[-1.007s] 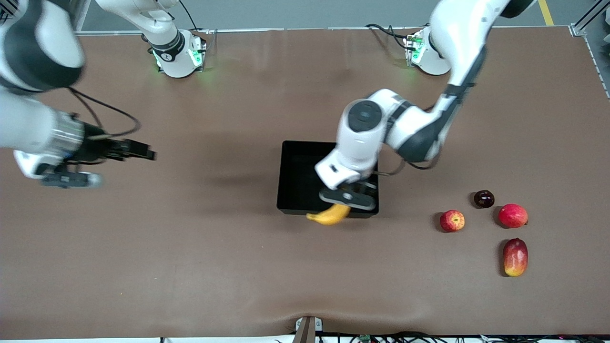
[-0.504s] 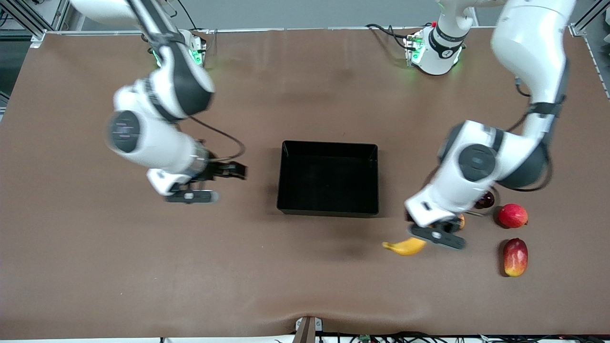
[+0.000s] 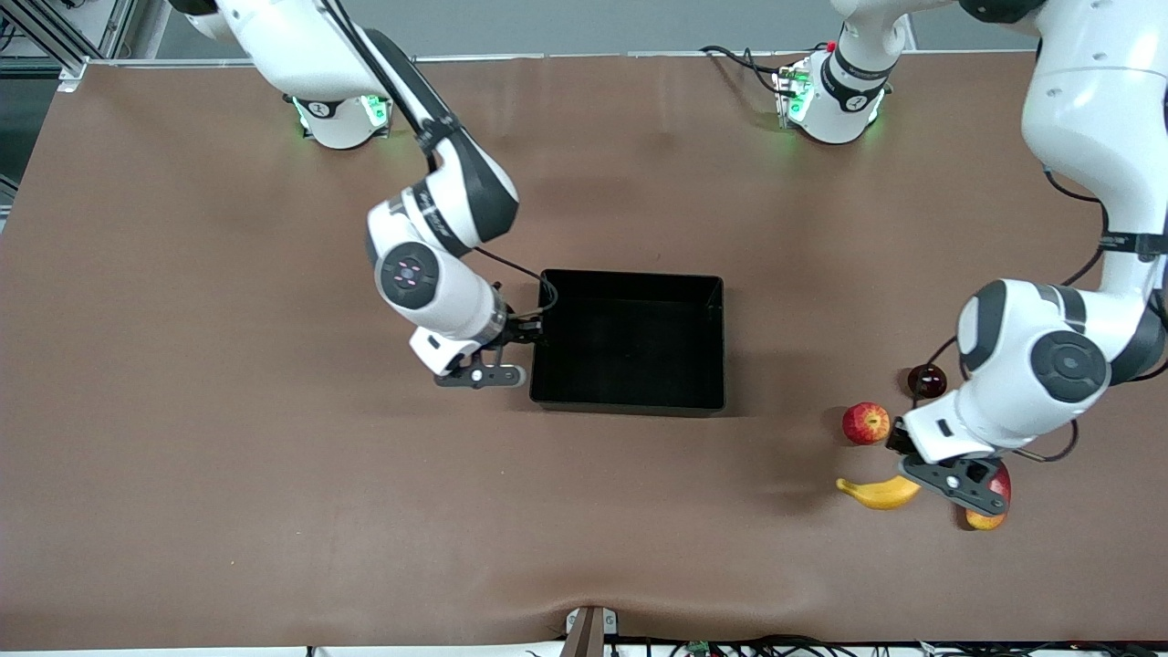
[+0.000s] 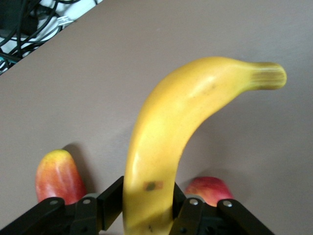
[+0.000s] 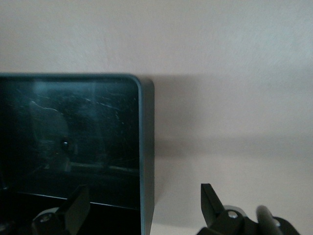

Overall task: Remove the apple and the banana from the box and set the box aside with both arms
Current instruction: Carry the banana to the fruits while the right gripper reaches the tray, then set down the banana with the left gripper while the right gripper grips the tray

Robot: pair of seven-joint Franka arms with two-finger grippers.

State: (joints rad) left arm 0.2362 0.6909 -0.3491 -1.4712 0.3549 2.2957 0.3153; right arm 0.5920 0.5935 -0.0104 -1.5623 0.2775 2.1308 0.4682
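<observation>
The fingers [image 4: 110,208] of the left gripper [image 3: 922,467] are seen clamped on the thick end of the banana [image 4: 171,147], a detail shown only in the left wrist view; from the front the banana [image 3: 880,493] is seen jutting out from under the wrist, well above the desk [image 3: 274,511]. The fingers [image 5: 210,198] of the right gripper [image 3: 534,333] are spread wide above one wall of the black box [image 5: 63,137], with nothing clasped.

The right arm [image 3: 438,265] is stretched from its base toward the box [image 3: 630,342] at the desk's centre, its wrist bent down at the box's 9 o'clock edge. The left arm [image 3: 1049,365] is folded over the fruit cluster toward its own end of the desk.

Bare desk lies all round the box. The apple [image 3: 866,423] rests at 12 o'clock from the banana, the mango [image 3: 995,497] partly hidden under the left gripper, and a dark round fruit [image 3: 927,380] at the apple's 2 o'clock.
</observation>
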